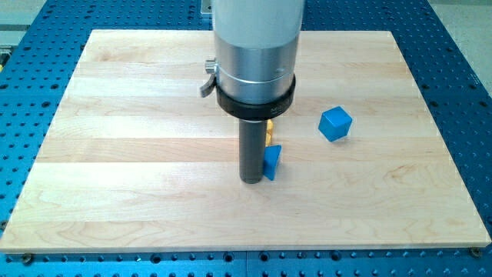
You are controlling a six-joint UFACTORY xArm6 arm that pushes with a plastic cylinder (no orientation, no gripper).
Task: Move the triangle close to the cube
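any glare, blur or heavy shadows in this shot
Camera view: sharp throughout, with even, soft lighting; the board shows no harsh glare, only a mild sheen on the metal collar. Shadows are faint, a small one beside the blue cube. My tip sits against the left of the blue triangle; the arm hides most of a yellow block behind it.

my tip [251, 180] touching blue triangle [272, 161], blue cube [335, 123] apart at the view's right

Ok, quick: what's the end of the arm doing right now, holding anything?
My tip: no hand, holds nothing; it stands against the blue triangle, on its left in the view.
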